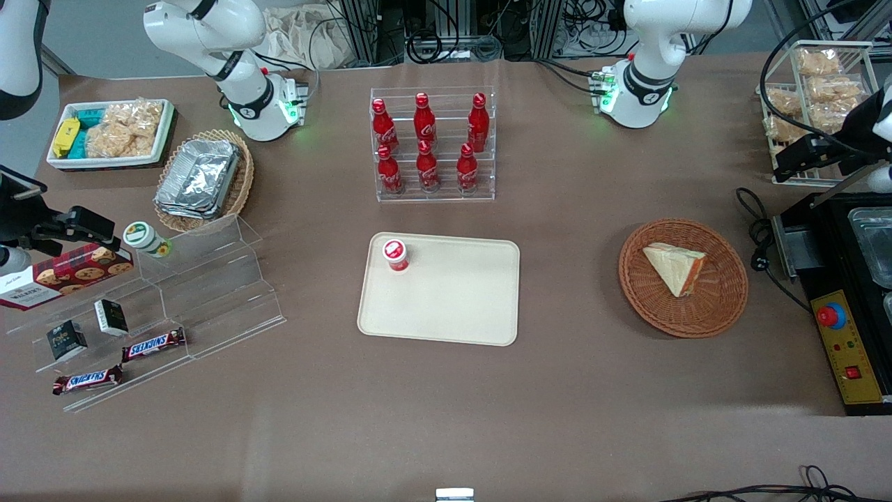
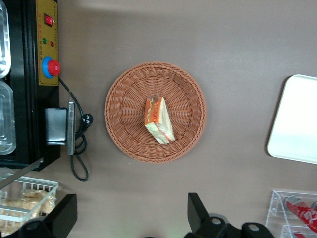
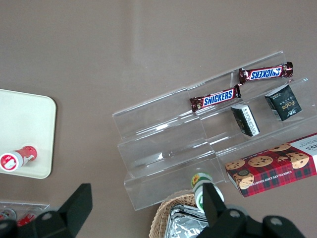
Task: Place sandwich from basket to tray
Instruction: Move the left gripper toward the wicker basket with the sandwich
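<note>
The sandwich (image 1: 674, 267) (image 2: 158, 120), a pale wedge with orange filling at its edge, lies in the middle of the round reddish-brown basket (image 1: 683, 317) (image 2: 124, 134). The cream tray (image 1: 453, 307) (image 2: 297, 119) lies flat at the table's middle, toward the parked arm's end from the basket. A small red-capped bottle (image 1: 396, 254) stands in one of its corners. My gripper (image 1: 801, 159) (image 2: 131, 218) hangs high near the working arm's end of the table, farther from the front camera than the basket. It is open wide with nothing between its fingers.
A black control box (image 1: 847, 328) with a red button and a cable sits close beside the basket. A wire rack of bagged snacks (image 1: 815, 90) stands near my gripper. A clear rack of red cola bottles (image 1: 432, 143) stands farther back than the tray.
</note>
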{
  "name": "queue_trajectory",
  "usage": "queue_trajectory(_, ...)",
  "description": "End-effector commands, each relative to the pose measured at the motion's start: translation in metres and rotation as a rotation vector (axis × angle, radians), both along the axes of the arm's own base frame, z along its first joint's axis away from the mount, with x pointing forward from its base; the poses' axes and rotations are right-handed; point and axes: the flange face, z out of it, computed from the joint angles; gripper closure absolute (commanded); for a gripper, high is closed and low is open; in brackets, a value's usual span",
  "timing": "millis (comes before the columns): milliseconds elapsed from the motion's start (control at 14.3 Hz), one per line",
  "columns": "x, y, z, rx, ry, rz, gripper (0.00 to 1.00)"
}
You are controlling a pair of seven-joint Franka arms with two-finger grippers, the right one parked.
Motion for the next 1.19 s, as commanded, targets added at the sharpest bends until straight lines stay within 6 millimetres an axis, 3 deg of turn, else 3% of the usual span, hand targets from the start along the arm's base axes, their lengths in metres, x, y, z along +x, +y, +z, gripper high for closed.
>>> queue_trajectory(0,-0.009,0.0,0.01,0.019,-0.002,-0.02,0.0)
queue_trajectory(210,-0.006,0.001,0.006,0.021,0.0,-0.018,0.0)
queue_trajectory(350,0.003,0.005,-0.011,0.015,0.031,0.009,0.0)
queue_trajectory(700,0.043,0.028,-0.09,-0.008,0.095,0.096,0.0)
queue_trajectory(910,0.056,0.047,-0.136,-0.085,0.125,0.173,0.0)
queue_trajectory(1120,0.065,0.042,-0.201,-0.116,0.143,0.226,0.0)
